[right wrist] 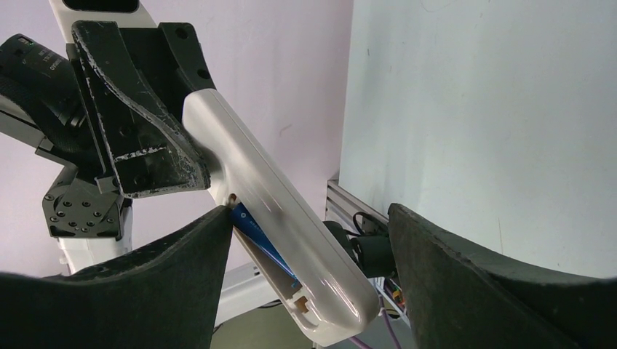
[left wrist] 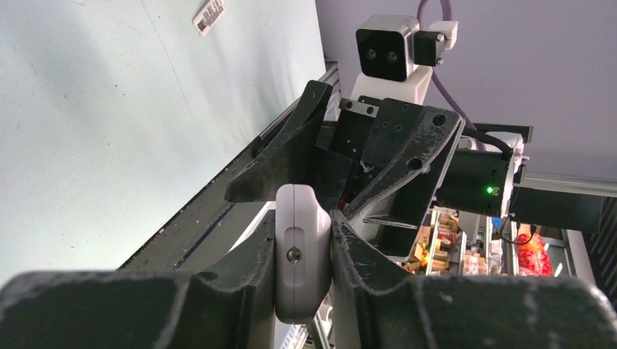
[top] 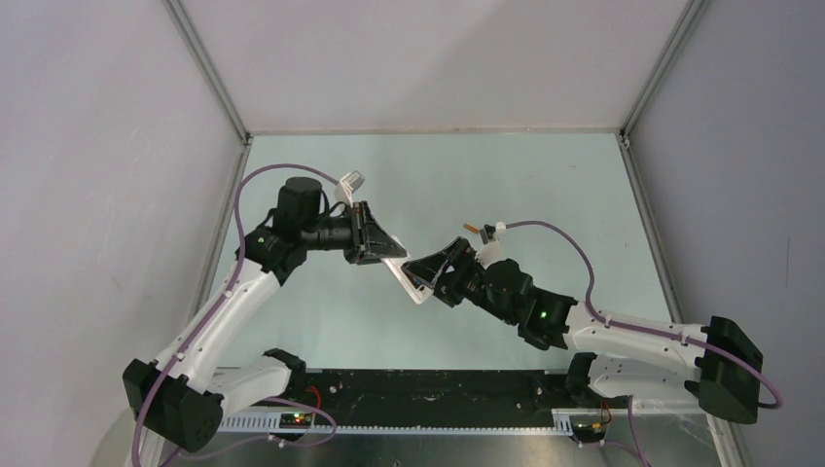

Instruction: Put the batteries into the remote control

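The left hand clenches the remote, slanted toward five o'clock, presumably so the released right hand can seat the blue battery.

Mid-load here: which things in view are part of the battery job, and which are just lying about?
Job: remote control, clamped in the left tool; blue battery in its bay; orange battery on the table; right tool, open around the remote.
Lying about: small white striped piece on the table, purpose unclear; shelf clutter beyond the rig.
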Tool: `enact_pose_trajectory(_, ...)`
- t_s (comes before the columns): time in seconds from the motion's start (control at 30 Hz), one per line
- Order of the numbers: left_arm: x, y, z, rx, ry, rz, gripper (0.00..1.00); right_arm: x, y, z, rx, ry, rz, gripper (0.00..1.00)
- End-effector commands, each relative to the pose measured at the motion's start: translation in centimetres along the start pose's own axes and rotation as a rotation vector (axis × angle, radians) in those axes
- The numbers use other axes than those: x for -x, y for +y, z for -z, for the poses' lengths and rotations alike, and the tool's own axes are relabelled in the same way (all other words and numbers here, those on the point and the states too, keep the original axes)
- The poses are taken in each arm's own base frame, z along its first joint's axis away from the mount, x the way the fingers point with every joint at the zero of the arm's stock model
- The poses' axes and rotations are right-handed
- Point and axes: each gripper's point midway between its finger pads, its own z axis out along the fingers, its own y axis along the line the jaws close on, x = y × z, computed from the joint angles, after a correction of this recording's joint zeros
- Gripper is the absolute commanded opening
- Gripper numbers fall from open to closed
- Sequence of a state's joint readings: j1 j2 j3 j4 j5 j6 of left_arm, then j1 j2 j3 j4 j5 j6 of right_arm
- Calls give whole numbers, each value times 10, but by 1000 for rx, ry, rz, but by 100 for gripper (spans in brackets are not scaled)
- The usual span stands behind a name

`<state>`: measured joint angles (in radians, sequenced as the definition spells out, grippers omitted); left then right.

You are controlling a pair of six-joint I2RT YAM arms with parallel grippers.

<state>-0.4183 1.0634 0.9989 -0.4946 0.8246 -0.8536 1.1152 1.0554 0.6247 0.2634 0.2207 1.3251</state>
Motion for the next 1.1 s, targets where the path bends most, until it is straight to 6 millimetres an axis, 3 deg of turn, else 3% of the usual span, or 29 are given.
enact_pose_trajectory(0.0,-14,-61,21,-196,78,-52,0,-7,-29,-3,-83,19,66,82)
enact_pose_trajectory(0.73,-9,-63,23,-209,60,-36,0,-6,-58,0,-102,28,55,88)
enact_pose_trajectory(0.83,-10,-65,25,-219,64,-40,0,-5,-52,-1,-49,32,51,95)
enact_pose_trajectory(1.07,-12,-68,27,-233,70,-43,0,-1,-39,-3,63,14,117,96)
